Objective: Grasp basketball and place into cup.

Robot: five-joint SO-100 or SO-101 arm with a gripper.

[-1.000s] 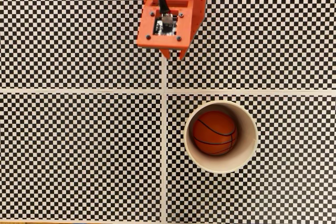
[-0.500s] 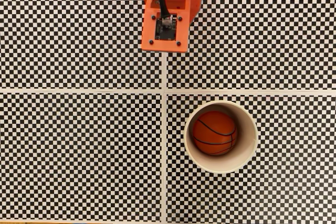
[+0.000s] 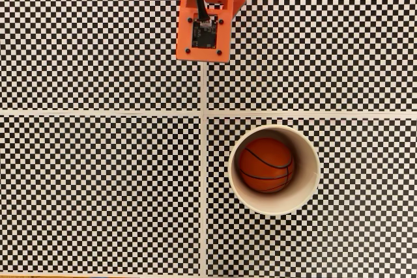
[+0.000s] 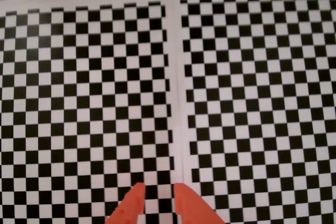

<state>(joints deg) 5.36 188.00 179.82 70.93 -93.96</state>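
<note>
In the fixed view the orange-red basketball (image 3: 265,164) with black seams lies inside the cream-white cup (image 3: 274,207), which stands upright right of the centre seam. The arm's orange wrist block (image 3: 203,27) hangs at the top centre, well away from the cup, and covers the fingers from above. My gripper (image 4: 159,188) shows in the wrist view at the bottom edge. Its two orange fingertips (image 4: 135,198) stand a narrow gap apart with only checkered surface between them.
A black-and-white checkered mat (image 3: 98,187) covers the whole table, split by white seams (image 3: 204,96) into four panels. Apart from the cup nothing stands on it.
The wrist block has drawn back toward the top edge and tilted, so the fingertips seen below it a second ago are now hidden. Ball and cup have not moved.
</note>
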